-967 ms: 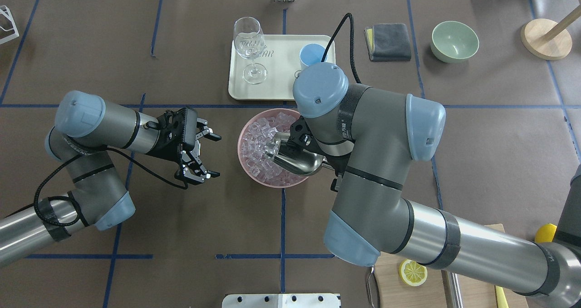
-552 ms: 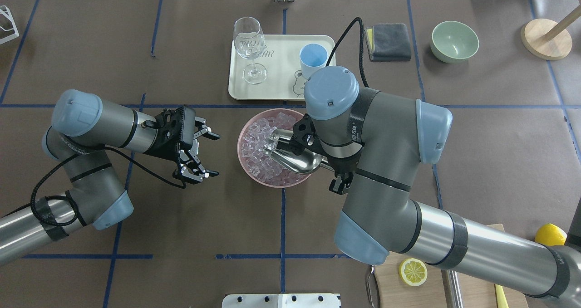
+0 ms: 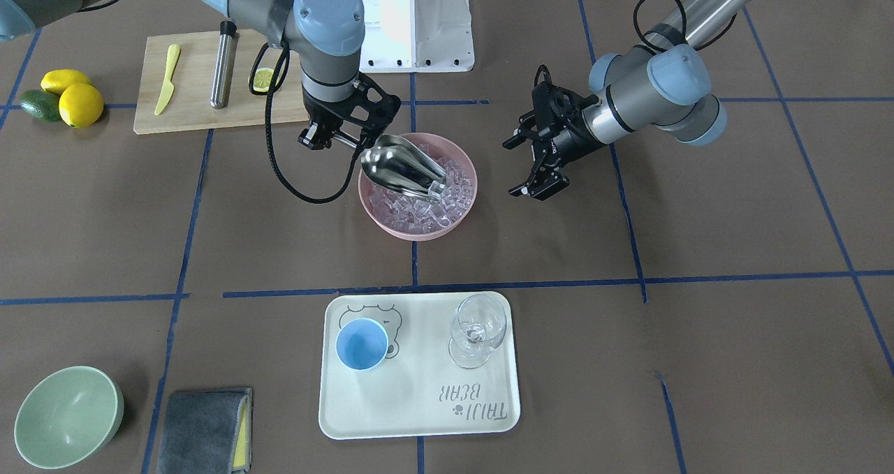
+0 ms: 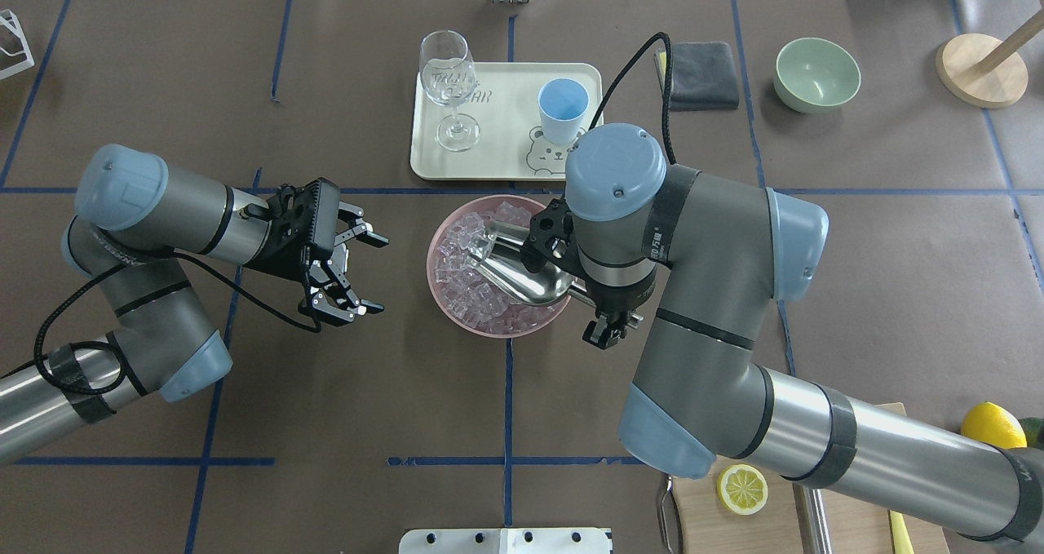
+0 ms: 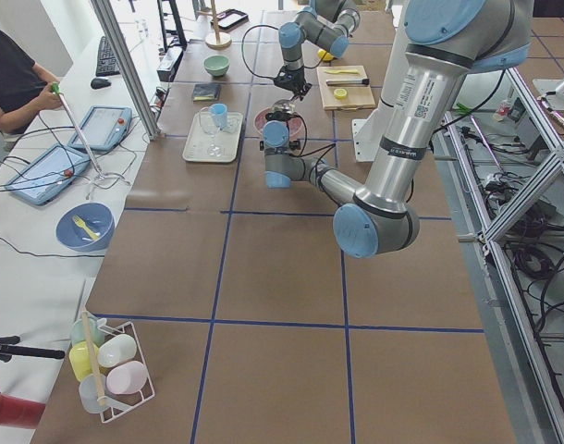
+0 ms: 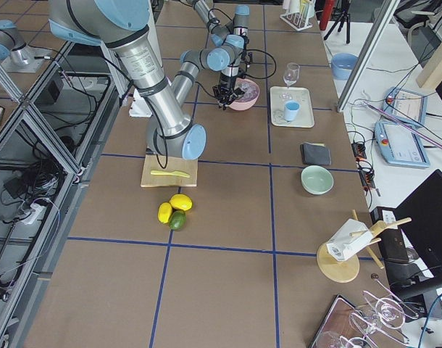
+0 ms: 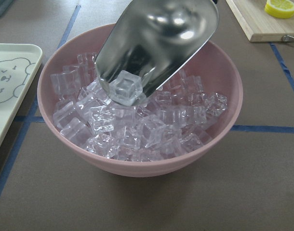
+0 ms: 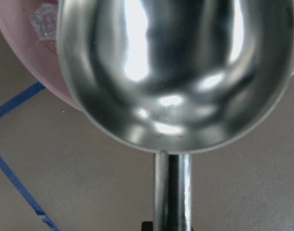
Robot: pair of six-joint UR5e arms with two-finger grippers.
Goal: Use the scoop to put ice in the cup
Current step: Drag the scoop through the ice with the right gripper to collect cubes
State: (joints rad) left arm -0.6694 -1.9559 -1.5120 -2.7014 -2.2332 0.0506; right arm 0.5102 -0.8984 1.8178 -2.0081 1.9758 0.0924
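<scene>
The ice (image 4: pixel 469 289) is a heap of clear cubes in a pink bowl (image 4: pixel 438 236) at the table's middle; it also shows in the left wrist view (image 7: pixel 137 130). My right gripper (image 4: pixel 602 317) is shut on the rod handle (image 8: pixel 172 192) of the steel scoop (image 4: pixel 518 272). The scoop tilts down into the bowl, its lip in the ice, with one cube (image 7: pixel 124 86) at its mouth. The light-blue cup (image 4: pixel 563 107) stands empty on the cream tray (image 4: pixel 497 158) beyond the bowl. My left gripper (image 4: pixel 373 275) is open and empty, left of the bowl.
A wine glass (image 4: pixel 450 89) stands on the tray left of the cup. A grey cloth (image 4: pixel 701 64) and a pale-green bowl (image 4: pixel 817 73) lie at the far right. A cutting board (image 3: pixel 209 90) with a lemon slice, a knife and a steel cylinder is near my right arm's base.
My right arm has shifted right and uncovered the cup; the scoop's mouth has slid toward the far side of the ice. My left arm has drawn back a little to the left.
</scene>
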